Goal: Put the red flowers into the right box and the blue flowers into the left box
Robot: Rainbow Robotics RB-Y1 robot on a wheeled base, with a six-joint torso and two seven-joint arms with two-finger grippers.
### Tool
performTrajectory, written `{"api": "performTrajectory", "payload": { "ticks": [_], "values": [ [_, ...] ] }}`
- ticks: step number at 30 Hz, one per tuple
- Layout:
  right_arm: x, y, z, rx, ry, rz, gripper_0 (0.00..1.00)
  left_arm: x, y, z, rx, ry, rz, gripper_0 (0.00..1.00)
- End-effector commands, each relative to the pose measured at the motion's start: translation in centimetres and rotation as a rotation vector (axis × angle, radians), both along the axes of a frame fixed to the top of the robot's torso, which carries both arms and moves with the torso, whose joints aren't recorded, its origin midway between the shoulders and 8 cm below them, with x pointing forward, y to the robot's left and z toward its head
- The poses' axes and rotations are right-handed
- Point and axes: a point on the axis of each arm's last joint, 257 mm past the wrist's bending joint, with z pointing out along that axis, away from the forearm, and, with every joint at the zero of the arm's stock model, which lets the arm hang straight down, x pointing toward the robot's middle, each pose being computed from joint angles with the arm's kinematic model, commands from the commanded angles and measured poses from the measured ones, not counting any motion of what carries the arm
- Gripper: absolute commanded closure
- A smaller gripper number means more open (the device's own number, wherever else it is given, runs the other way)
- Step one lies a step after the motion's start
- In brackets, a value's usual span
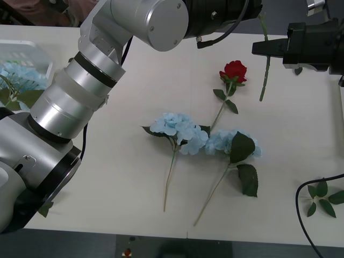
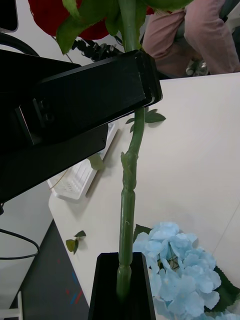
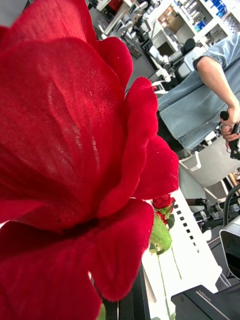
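The right gripper (image 1: 258,48) hangs over the far right part of the surface (image 1: 118,161). Its black fingers are closed narrowly on the green stem of the held red flower (image 1: 263,75), which hangs nearly upright with its lower end free in the air. In the right wrist view the stem (image 2: 127,200) rises out of those fingers and passes behind the black body of the left gripper (image 2: 142,82), with leaves and the red bloom above. Whether the left gripper is actually clamping the stem I cannot tell. The left arm reaches across from the near left side of the surface to the far middle, ending just beside the top of the stem. In the left wrist view the bloom (image 3: 75,150) sits right up against the camera.

Another red flower (image 1: 233,70) lies on the surface right of centre, bloom pointing away from the robot. Just nearer lie two blue flowers (image 1: 177,131) (image 1: 231,142) side by side, their heads touching and their stems running toward the near edge.

The left box (image 1: 45,62) sits at the far left of the surface, with more pale blue clusters (image 1: 16,72) inside it. Past the big bloom in the left wrist view, a further red rose (image 3: 162,205) lies in a white slotted tray – the right box (image 3: 195,240). A loose leaf sprig (image 1: 322,196) lies at the near right.
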Motion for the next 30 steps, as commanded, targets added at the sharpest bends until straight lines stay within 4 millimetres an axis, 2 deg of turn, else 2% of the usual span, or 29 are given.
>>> {"api": "performTrajectory", "payload": {
  "ticks": [1,2,3,4,5,6,19,22,26,27,29,30],
  "values": [
    [-0.2,0.6,1.8,0.004,-0.049,0.016,1.0,-0.8,-0.7,2.9,-0.033,-0.038,-0.016,0.97],
    [-0.2,0.6,1.7,0.004,-0.048,0.016,1.0,-0.8,-0.7,2.9,-0.033,-0.038,-0.016,0.69],
    [-0.2,0.6,1.7,0.004,-0.049,0.016,1.0,-0.8,-0.7,2.9,-0.033,-0.038,-0.016,0.44],
    [-0.2,0.6,1.8,0.004,-0.05,0.017,1.0,-0.8,-0.7,2.9,-0.033,-0.038,-0.016,0.29],
    [-0.2,0.5,1.6,0.005,-0.045,0.015,1.0,-0.8,-0.7,2.9,-0.033,-0.038,-0.016,0.05],
    [-0.2,0.5,1.6,0.006,-0.044,0.013,1.0,-0.8,-0.7,2.9,-0.033,-0.038,-0.016,0.0],
    [-0.2,-0.5,1.7,-0.001,-0.039,-0.001,1.0,-0.8,-0.7,2.9,-0.033,-0.038,-0.016,0.0],
    [-0.4,-1.4,1.5,-0.018,-0.029,-0.01,1.0,-0.8,-0.7,2.9,-0.033,-0.038,-0.016,0.0],
    [-0.5,-3.7,1.4,-0.064,-0.014,-0.043,1.0,-0.8,-0.7,2.9,-0.033,-0.038,-0.016,0.0],
    [-0.5,-4.4,1.3,-0.082,-0.007,-0.054,1.0,0.1,0.2,1.3,-0.035,-0.008,0.006,0.0],
    [-0.5,-5.9,1.1,-0.121,0.005,-0.08,1.0,0.5,1.0,0.8,-0.032,0.003,0.017,0.0],
    [-0.5,-6.3,1.0,-0.134,0.01,-0.088,1.0,0.7,1.5,1.4,-0.035,-0.006,0.024,0.0]
  ]
}}
